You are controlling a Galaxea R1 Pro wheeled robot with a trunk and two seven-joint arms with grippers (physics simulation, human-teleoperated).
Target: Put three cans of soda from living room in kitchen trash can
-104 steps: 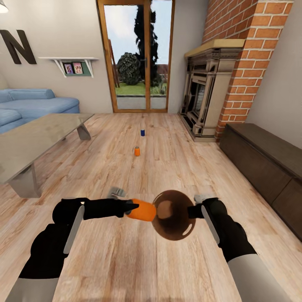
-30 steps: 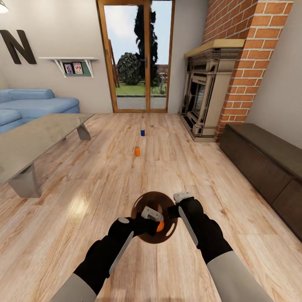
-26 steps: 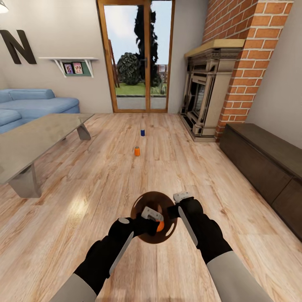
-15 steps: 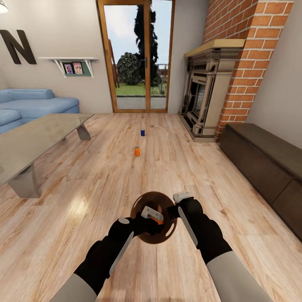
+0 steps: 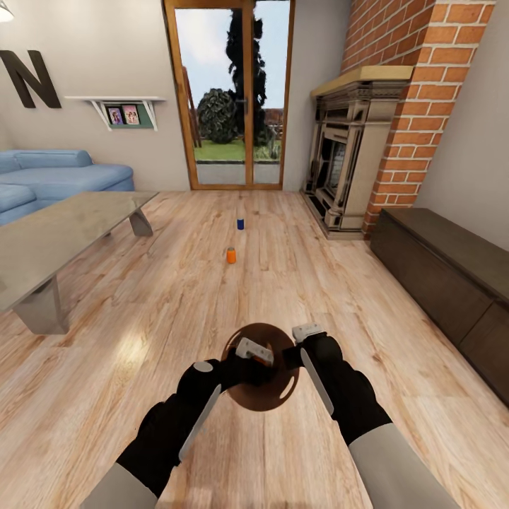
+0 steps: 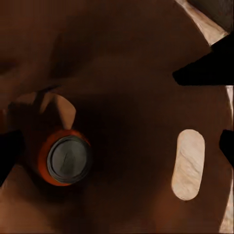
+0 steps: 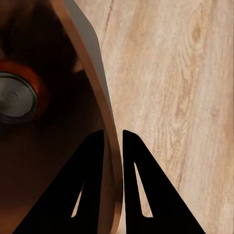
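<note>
Black fingers of my right gripper [image 7: 113,146] pinch the rim of the tash can [image 5: 272,396], one inside, one outside; my left gripper [image 6: 214,109] hangs over its mouth, spread and empty; an orange can [image 6: 64,157] lies inside on the brown bottom; far ahead on the plank floor [image 5: 177,297] stand another orange can [image 5: 231,255] and a dark blue can [image 5: 240,223].

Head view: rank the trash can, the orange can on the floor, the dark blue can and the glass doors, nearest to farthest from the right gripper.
1. trash can, its rim pinched by the right gripper
2. orange can, mid-floor
3. dark blue can, just beyond
4. glass doors, at the far wall
</note>
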